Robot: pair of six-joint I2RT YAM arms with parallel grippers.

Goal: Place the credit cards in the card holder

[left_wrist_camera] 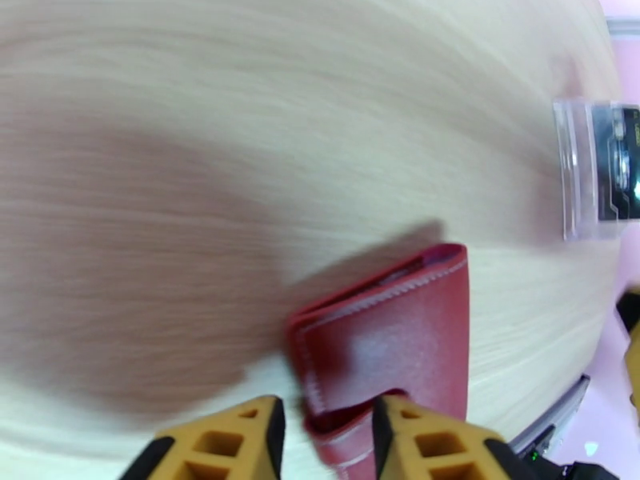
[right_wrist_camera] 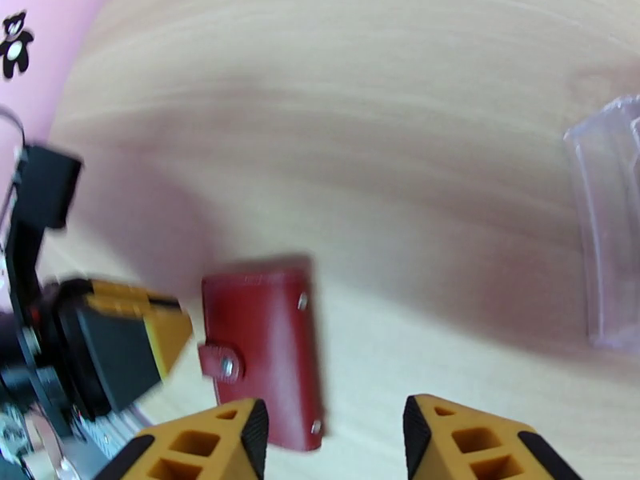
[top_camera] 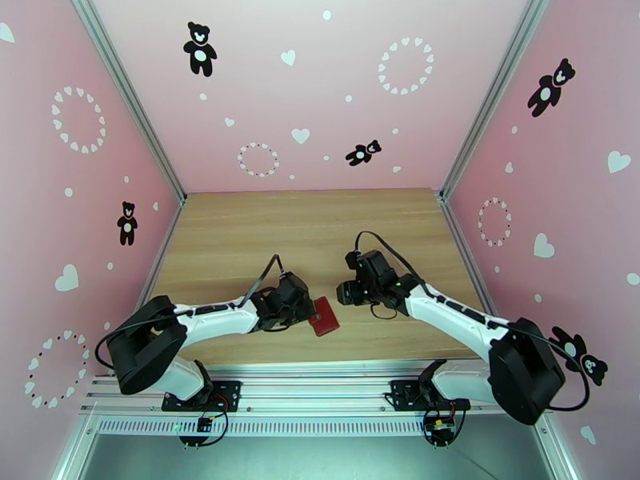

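The card holder (top_camera: 325,317) is a dark-red wallet lying closed on the wooden table. In the left wrist view the card holder (left_wrist_camera: 392,330) reaches down between my left gripper (left_wrist_camera: 324,438); its jaws stand apart, with a gap showing beside the left finger (left_wrist_camera: 240,442). My left gripper (top_camera: 307,311) sits at the wallet's left edge. The right wrist view shows the card holder (right_wrist_camera: 264,346) with its snap tab fastened, just above my open right gripper (right_wrist_camera: 336,442). My right gripper (top_camera: 346,293) hovers up and to the right of the wallet. The credit cards are in view in a clear plastic box.
A clear rigid plastic box (left_wrist_camera: 596,170) with dark contents lies on the table beyond the wallet; its edge (right_wrist_camera: 608,234) also shows at the right. Pink walls enclose the table (top_camera: 240,234) on three sides. A metal rail (top_camera: 320,386) runs along the near edge.
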